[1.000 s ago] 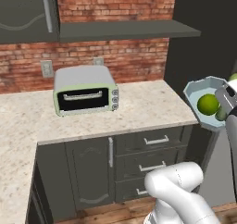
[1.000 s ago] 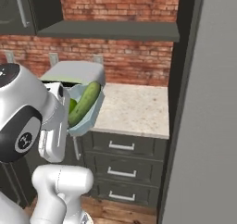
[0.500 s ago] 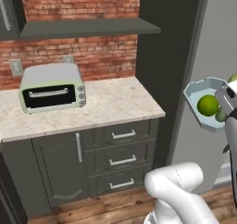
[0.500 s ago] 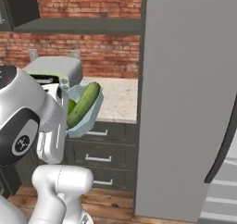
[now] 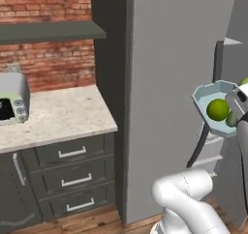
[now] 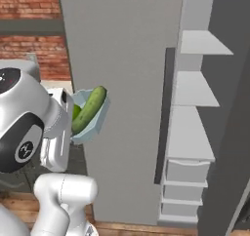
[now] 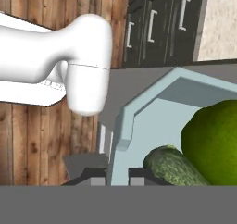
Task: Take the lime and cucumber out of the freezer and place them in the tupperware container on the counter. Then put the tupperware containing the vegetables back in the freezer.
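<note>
The fingers (image 7: 115, 176) are closed narrow on the rim of the container (image 7: 139, 126), one dark tip to each side of the pale blue wall at the bottom of the hand view. The container (image 5: 213, 95) is held up in the air, tilted, clear of the counter (image 5: 53, 117). Inside it lie the lime (image 7: 213, 142) and the cucumber (image 7: 173, 167), touching each other; the cucumber is the nearer to the gripped rim.

In the left base view the lime (image 5: 217, 109) sits in the middle of the tray, at the right edge of the picture and in front of the freezer (image 5: 174, 83). In the right base view the cucumber (image 6: 89, 109) leans aslant across the container (image 6: 95, 127), its upper end sticking out over the rim, just beside the freezer's flat grey side (image 6: 122, 84).

Farther off, the freezer stands open: pale shelves (image 6: 193, 88) show at the right, with drawers below them. The dark curved handle (image 5: 201, 141) shows below the container in the left base view.

The counter lies well apart to the left, and the toaster oven (image 5: 9, 102) stands on it near the brick wall (image 5: 46, 6). Drawers (image 5: 72, 153) with silver handles sit under the counter's front edge.
</note>
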You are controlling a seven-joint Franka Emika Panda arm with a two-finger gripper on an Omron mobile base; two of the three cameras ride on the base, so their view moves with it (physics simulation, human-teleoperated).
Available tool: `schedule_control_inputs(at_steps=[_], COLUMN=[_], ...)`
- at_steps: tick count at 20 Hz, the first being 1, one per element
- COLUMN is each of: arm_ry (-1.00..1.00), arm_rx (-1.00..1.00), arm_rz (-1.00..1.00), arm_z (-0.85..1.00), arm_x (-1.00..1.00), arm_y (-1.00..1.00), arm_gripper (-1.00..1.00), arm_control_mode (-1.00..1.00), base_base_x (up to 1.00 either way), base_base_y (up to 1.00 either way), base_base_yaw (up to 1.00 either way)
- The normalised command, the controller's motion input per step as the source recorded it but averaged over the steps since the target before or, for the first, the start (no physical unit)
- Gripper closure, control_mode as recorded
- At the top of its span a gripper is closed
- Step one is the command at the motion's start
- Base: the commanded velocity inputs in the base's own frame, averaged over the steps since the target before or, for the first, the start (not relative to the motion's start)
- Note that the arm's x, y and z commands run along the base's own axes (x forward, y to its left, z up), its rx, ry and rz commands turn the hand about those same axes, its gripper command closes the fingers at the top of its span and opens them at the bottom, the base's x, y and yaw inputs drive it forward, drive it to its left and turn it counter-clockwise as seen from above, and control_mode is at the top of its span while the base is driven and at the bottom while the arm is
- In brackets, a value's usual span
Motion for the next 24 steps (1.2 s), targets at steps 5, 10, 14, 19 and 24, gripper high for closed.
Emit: schedule_control_inputs(at_steps=[5, 10, 14, 19, 24], arm_ry=[0.0, 0.0, 0.0, 0.0, 0.0], arm_rx=[0.0, 0.0, 0.0, 0.0, 0.0], arm_rz=[0.0, 0.0, 0.0, 0.0, 0.0], arm_z=[0.0, 0.0, 0.0, 0.0, 0.0], arm_x=[0.0, 0.0, 0.0, 0.0, 0.0], arm_y=[0.0, 0.0, 0.0, 0.0, 0.0], arm_gripper=[1.0, 1.0, 1.0, 1.0, 1.0], arm_control_mode=[1.0, 1.0, 1.0, 1.0, 1.0], base_base_x=[0.19, 0.14, 0.15, 0.22, 0.27], base_base_y=[-0.68, -0.59, -0.51, -0.43, -0.34], base_base_yaw=[-0.1, -0.08, -0.07, -0.05, -0.04])
